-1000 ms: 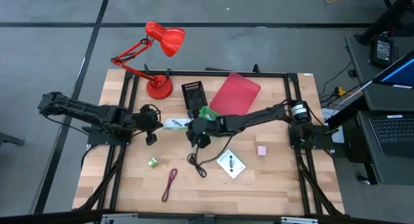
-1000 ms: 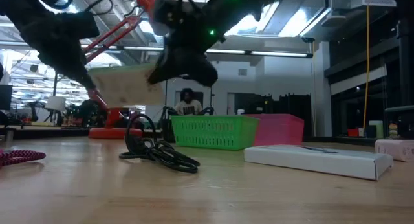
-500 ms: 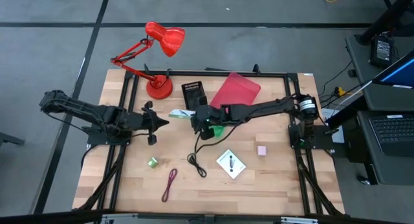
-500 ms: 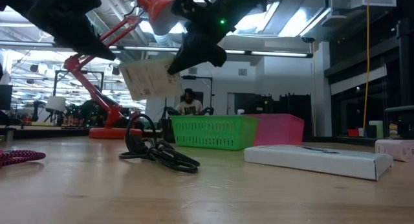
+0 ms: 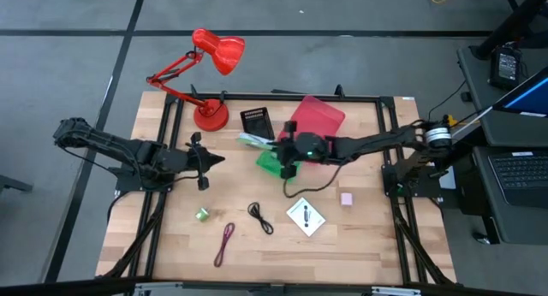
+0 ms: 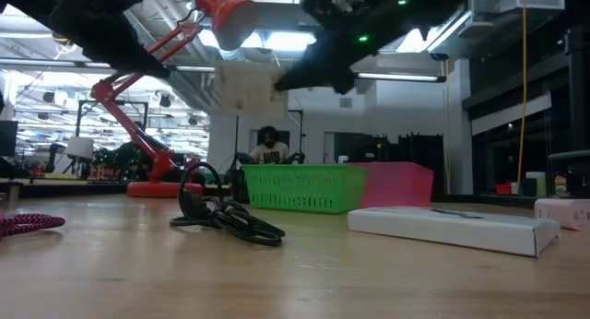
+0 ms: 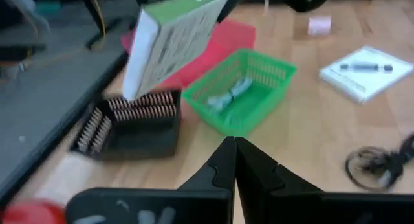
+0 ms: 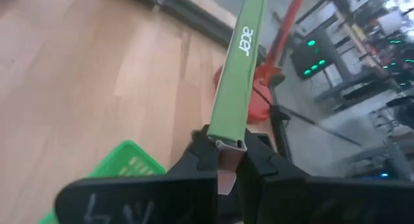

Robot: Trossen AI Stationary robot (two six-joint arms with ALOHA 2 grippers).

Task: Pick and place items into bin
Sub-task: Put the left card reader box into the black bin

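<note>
Green bin (image 5: 276,160) is sitting mid-worktop; I'm holding a flat green-edged box (image 8: 237,72) just above it, right gripper (image 8: 220,148) jaws clamped on it. Left gripper (image 7: 234,144) is idling to the left, jaws together. Card (image 5: 305,216), cables, green roll (image 5: 202,214), pink cube (image 5: 347,198) are all waiting.

Light over the wooden surface (image 5: 360,236) is even and soft from overhead, so shadows under the arms are faint and short. From the low camera, bright ceiling strips and skylights glare behind the arms, turning them into near-black silhouettes; the near wood is soft, the green basket (image 6: 300,187) fairly crisp. The left wrist picture is blurred throughout, smearing the green-and-white box (image 7: 174,36) and the basket's mesh. The right wrist picture is sharper on the box edge (image 8: 238,75) held in the right claw (image 8: 223,153), with the room beyond hazy and dotted by green lights.
</note>
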